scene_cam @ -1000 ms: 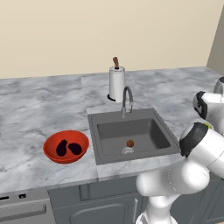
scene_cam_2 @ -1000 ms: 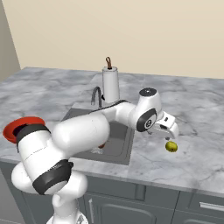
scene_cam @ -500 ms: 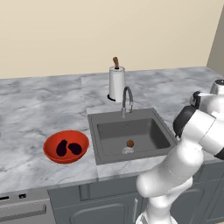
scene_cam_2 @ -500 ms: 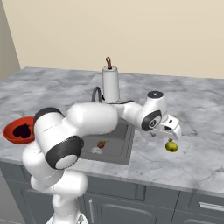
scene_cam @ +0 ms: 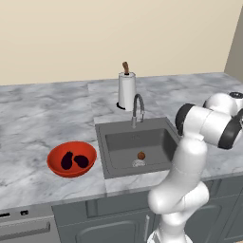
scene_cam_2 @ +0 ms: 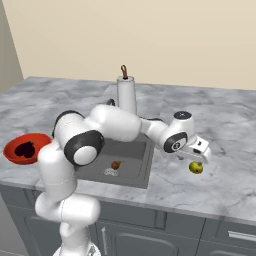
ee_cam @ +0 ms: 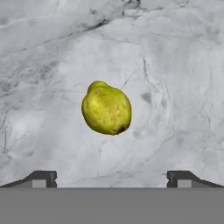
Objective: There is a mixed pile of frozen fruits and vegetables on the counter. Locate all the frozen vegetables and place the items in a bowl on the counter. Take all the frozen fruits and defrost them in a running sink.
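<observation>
Hand: the hand [scene_cam_2: 196, 159] hangs just above the counter [scene_cam_2: 235, 165] to the right of the sink [scene_cam_2: 131, 161], its fingers spread wide and holding nothing; in the hand view both fingertips [ee_cam: 40, 178] stand far apart at the lower corners.
Yellow-green fruit: it [ee_cam: 106, 108] lies on the counter directly under the hand, centred between the fingertips, and sits just below the hand in the right base view [scene_cam_2: 196, 167]; this is the last piece of the pile left on the stone.
Step in hand: by my reading, the grasp of this fruit, with the descent not yet made.
How to do it well: come straight down with the fruit kept midway between the fingers, and close only when the pads flank its widest part; it is rounded and lumpy, so a high or off-centre pinch would likely squirt it away across the smooth stone.
Sink: the brown fruit [scene_cam: 141, 155] already rests on the basin floor near the drain; the carry should end low over the basin, clear of the chrome faucet [scene_cam: 136, 108].
Water: the faucet is not running.
Red bowl: it [scene_cam: 56, 167] sits left of the sink with both dark eggplants [scene_cam: 73, 161] inside, so the vegetable half looks finished.
Paper towel roll: it [scene_cam: 126, 91] stands behind the faucet, well away from the work.
</observation>
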You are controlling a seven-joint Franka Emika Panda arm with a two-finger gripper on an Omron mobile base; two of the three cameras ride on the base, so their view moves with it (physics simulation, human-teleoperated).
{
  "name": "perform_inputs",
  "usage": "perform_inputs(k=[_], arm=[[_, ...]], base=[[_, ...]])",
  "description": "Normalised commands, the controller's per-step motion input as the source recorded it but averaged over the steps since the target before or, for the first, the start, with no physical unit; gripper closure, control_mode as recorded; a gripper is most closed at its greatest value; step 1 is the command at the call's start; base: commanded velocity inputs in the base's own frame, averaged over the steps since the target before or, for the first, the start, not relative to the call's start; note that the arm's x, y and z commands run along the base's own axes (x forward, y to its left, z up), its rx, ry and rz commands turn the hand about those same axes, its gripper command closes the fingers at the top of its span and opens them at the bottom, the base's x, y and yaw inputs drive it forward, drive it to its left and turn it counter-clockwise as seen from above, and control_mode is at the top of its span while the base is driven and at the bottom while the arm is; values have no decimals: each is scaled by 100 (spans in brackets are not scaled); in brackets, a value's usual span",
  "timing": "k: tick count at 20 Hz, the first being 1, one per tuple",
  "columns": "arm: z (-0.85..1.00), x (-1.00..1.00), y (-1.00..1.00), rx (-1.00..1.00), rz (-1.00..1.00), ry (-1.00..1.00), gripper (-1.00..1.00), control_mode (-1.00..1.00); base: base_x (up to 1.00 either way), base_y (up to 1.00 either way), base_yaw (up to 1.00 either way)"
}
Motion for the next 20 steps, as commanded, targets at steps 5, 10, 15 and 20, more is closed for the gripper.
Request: perform_inputs(k=[5,10,15,20], arm=[[-10,36,-5,1,0,1,-100,-100],[-29,29,-18,1,0,2,-100,-100],[-26,25,-15,0,0,1,-100,-100],[-33,1,-17,0,-1,2,-100,-100]], base=[[0,0,0],[0,0,0],[0,0,0],[0,0,0]])
